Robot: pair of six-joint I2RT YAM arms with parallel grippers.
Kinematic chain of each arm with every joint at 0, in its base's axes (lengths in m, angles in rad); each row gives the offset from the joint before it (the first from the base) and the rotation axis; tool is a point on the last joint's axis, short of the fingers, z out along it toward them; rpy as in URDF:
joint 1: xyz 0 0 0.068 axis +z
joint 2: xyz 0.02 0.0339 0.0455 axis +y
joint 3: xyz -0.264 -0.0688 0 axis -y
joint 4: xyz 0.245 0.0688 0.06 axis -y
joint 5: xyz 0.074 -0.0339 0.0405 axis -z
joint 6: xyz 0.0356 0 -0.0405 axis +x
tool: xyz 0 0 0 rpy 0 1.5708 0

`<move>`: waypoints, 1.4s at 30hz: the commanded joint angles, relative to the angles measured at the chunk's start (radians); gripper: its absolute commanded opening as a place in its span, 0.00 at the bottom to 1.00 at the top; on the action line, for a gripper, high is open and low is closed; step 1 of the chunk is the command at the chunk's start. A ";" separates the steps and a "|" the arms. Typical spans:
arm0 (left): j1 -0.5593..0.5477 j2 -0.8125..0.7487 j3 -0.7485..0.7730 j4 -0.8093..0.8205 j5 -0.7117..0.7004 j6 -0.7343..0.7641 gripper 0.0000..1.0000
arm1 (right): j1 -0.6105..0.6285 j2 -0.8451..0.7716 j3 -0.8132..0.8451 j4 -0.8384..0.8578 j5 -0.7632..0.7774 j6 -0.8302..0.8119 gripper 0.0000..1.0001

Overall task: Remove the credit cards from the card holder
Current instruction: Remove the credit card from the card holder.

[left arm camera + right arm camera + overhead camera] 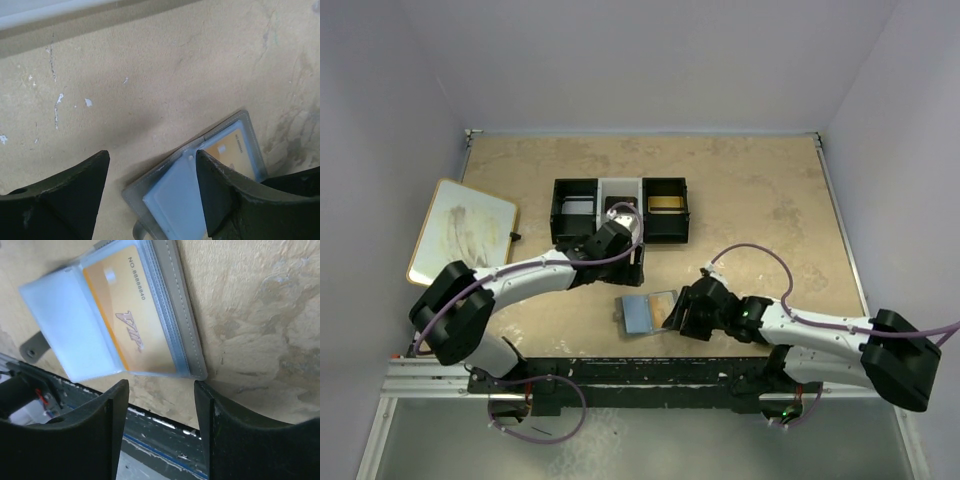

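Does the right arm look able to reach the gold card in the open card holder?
Probably yes. The right gripper hangs just beside the open card holder, jaws apart, with nothing between them. The gold card lies face up inside, though it seems tucked in.

Top camera overlooks the whole tan table [760, 200]. Both wrist cameras, close in, share the grey folding card holder [645, 313].

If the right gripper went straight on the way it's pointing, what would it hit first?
Probably the card holder, whose grey edge lies just ahead of the open right gripper, with the gold card inside it. Height is unclear, so it could touch the table first.
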State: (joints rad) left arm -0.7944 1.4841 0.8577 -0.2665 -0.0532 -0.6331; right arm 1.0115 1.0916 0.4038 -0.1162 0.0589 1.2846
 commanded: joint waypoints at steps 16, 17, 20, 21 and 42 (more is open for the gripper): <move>-0.063 -0.072 -0.190 0.097 -0.012 -0.112 0.37 | -0.248 0.158 0.028 0.300 -0.192 -0.143 0.57; -0.063 -0.085 -0.209 0.111 -0.004 -0.127 0.36 | -0.251 0.187 0.055 0.300 -0.198 -0.162 0.57; -0.067 -0.137 -0.258 0.143 0.016 -0.175 0.36 | -0.262 0.276 0.140 0.287 -0.219 -0.223 0.56; -0.071 -0.161 -0.273 0.151 0.019 -0.188 0.36 | -0.263 0.307 0.167 0.287 -0.229 -0.243 0.56; -0.343 -0.153 -0.353 0.372 -0.259 -0.571 0.38 | -0.263 0.526 0.528 0.046 -0.223 -0.595 0.59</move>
State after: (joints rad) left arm -1.0721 1.3102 0.4477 0.0708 -0.1600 -1.1099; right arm 0.7406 1.6341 0.8474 0.0856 -0.2489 0.7631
